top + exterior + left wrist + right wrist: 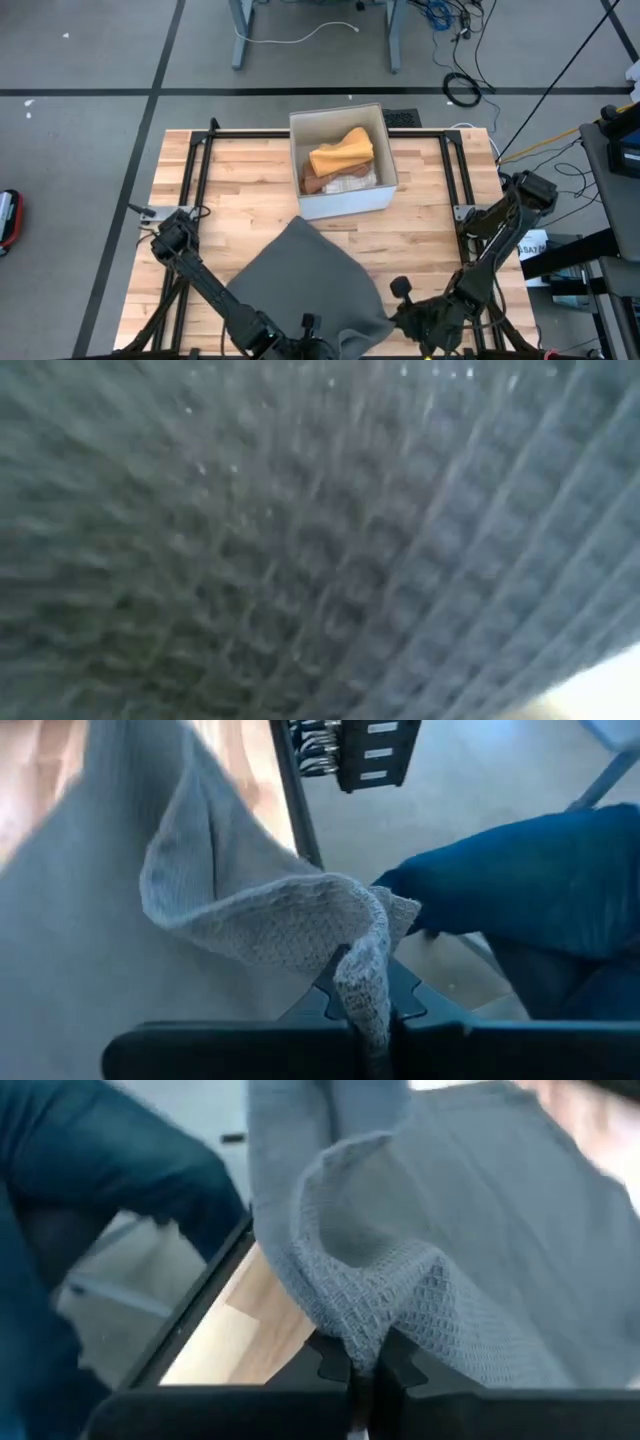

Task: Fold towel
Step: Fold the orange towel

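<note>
— Jaws first: how are they standing?

— Both pairs are pressing together on cloth; the left gripper is pinching a rolled corner of the grey towel, and the right gripper is clamping another bunched corner of it.

— Where is the towel sitting, taking the white box as the mark?

— It is lying on the wooden table just in front of the box, its far corner almost touching the box's front wall; the cloth is spreading from there toward the table's near edge, where both grippers are meeting it; the left one is working at the near edge left of the box line, the right one a little to the right of it.

— And the box itself?

— It is holding an orange cloth on top of a brown and a pale one; the low view is showing nothing but waffle weave filling the picture.

— Anything past the table?

— The blue trouser legs of a person are showing beyond the near edge.
</note>
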Tool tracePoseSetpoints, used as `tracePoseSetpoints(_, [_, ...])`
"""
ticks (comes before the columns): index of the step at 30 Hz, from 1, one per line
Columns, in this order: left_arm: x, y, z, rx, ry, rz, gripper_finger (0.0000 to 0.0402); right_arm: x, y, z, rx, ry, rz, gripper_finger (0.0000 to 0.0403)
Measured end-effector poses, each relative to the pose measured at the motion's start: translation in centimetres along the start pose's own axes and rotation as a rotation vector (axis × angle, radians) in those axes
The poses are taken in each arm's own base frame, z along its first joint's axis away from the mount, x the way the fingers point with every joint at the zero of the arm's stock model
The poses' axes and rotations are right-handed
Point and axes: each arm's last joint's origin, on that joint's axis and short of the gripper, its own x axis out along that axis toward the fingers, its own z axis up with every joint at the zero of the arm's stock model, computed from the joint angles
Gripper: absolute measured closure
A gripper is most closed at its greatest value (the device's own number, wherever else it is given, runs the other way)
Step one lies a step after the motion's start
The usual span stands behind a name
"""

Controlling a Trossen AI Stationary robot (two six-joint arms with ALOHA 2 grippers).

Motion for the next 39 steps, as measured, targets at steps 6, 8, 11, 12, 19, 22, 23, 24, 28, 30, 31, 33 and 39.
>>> tracePoseSetpoints(6, [-0.8, -1.6, -1.0, -0.04, 0.007, 0.047, 0.0401, 0.0, -1.7, 1.6, -0.159, 0.106, 0.051, 0.0403])
tracePoseSetpoints(8, [-1.2, -2.1, -1.5, -0.03, -0.004, 0.103, 0.0401, 0.4, -2.8, 1.3, -0.156, 0.175, 0.072, 0.0403])
tracePoseSetpoints(11, [-1.9, -2.9, -2.5, -0.031, -0.018, 0.208, 0.0401, 1.2, -4.3, 1.0, -0.141, 0.251, 0.084, 0.0403])
tracePoseSetpoints(12, [-2.2, -3.2, -2.8, -0.043, -0.019, 0.231, 0.0401, 1.4, -4.7, 1.0, -0.147, 0.259, 0.084, 0.0403])
tracePoseSetpoints(19, [-3.8, -4.8, -4.7, -0.17, -0.072, 0.35, 0.0401, 2.6, -7.0, 2.2, -0.243, 0.174, 0.176, 0.0403])
tracePoseSetpoints(22, [-4.4, -5.6, -5.1, -0.201, -0.111, 0.362, 0.0401, 3.3, -8.6, 2.8, -0.293, 0.128, 0.176, 0.0403])
tracePoseSetpoints(23, [-4.4, -5.8, -5.3, -0.215, -0.117, 0.365, 0.0401, 3.5, -9.2, 2.9, -0.307, 0.121, 0.167, 0.0403])
tracePoseSetpoints(24, [-4.4, -6.0, -5.5, -0.228, -0.12, 0.366, 0.0401, 3.7, -9.9, 2.9, -0.319, 0.121, 0.166, 0.0403])
tracePoseSetpoints(28, [-3.4, -6.2, -7.0, -0.266, -0.084, 0.387, 0.0401, 4.9, -12.3, 2.7, -0.33, 0.141, 0.148, 0.0403])
tracePoseSetpoints(30, [-3.0, -6.3, -7.7, -0.281, -0.049, 0.397, 0.0401, 5.6, -13.2, 2.5, -0.336, 0.146, 0.153, 0.0403])
tracePoseSetpoints(31, [-2.8, -6.2, -8.1, -0.287, -0.037, 0.405, 0.0401, 6.0, -13.6, 2.3, -0.34, 0.155, 0.163, 0.0403])
tracePoseSetpoints(33, [-3.0, -6.3, -8.6, -0.292, -0.018, 0.418, 0.0401, 6.9, -14.0, 2.1, -0.359, 0.144, 0.177, 0.0403])
tracePoseSetpoints(39, [-3.9, -6.9, -9.6, -0.282, 0.01, 0.438, 0.0401, 9.1, -14.4, 1.9, -0.487, 0.064, 0.187, 0.0403])
